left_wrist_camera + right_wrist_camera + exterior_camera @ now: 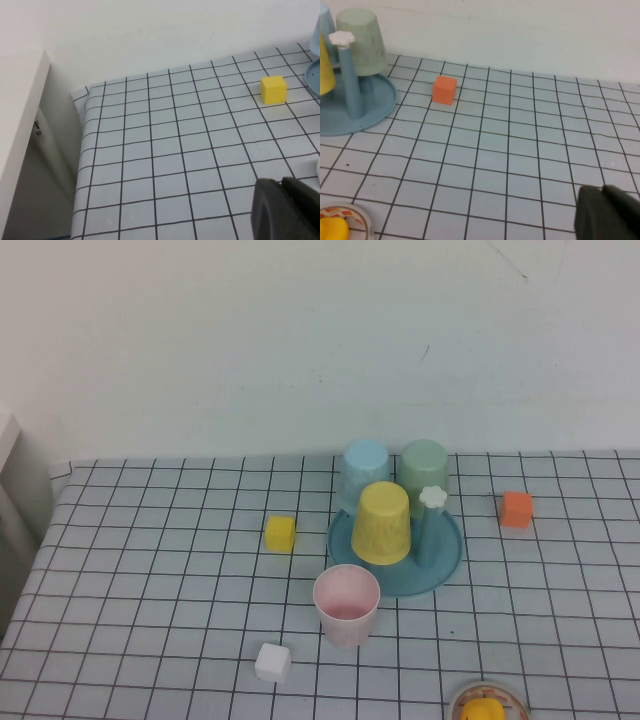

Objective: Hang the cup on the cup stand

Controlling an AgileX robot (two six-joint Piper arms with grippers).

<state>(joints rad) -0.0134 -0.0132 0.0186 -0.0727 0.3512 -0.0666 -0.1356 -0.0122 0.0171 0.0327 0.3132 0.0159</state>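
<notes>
Pink cup [346, 605] stands upright and mouth-up on the checked tablecloth [150, 570], just in front of the cup stand [445, 565] and close to its near rim, though whether the two touch I cannot tell. On the stand, a yellow cup [383, 522], a light blue cup [365, 470] and a pale green cup [424, 472] all sit upside down over pegs, while one peg with a white flower cap [432, 497] stands bare on the side nearer the right arm. Neither arm reaches into the overhead view. The left gripper [287, 210] shows only as a dark tip well above the cloth near the table's left edge, its jaws closed and empty; the yellow block [273, 89] lies well ahead of those jaws, and the stand's rim is farther off still. The right gripper [607, 215] is likewise a dark closed tip holding nothing, hovering over bare squares on the right side of the table; an orange block [444, 90] sits well ahead of it, with the stand to the left of that. A white block [272, 662] rests near the front of the table, beside the pink cup, and a round dish with something yellow in it [483, 707] sits at the front edge.
</notes>
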